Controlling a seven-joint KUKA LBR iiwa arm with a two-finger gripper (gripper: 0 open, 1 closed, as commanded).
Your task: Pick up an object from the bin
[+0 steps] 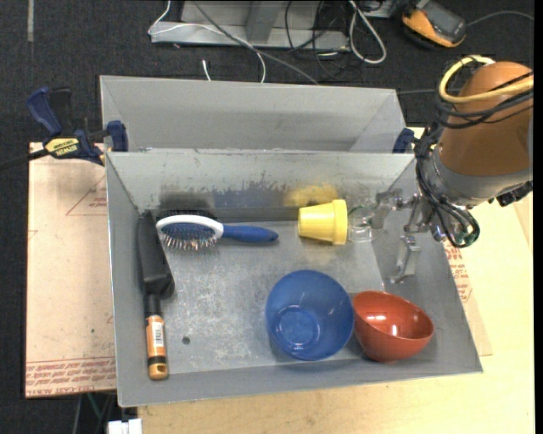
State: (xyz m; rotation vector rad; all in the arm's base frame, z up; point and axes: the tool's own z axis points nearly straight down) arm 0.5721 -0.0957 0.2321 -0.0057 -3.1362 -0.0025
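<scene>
The metal claw (405, 254) is hanging by the grey bin's (254, 153) right wall; whether it is apart or together cannot be told. A glossy red bowl (392, 325) is sitting just below it in the view, and a yellow cup (323, 222) is lying on its side to its left.

Loose cables (366, 58), a flat grey device (229, 32), perhaps a yellow tool (433, 24).

The middle of the bin (222, 292) is lying open. A blue bowl (310, 318) and red bowl (392, 326) are crowding its near right corner, a yellow cup (324, 222) and hairbrush (208, 231) are lining the far wall, a black brush (154, 258) the left.
</scene>
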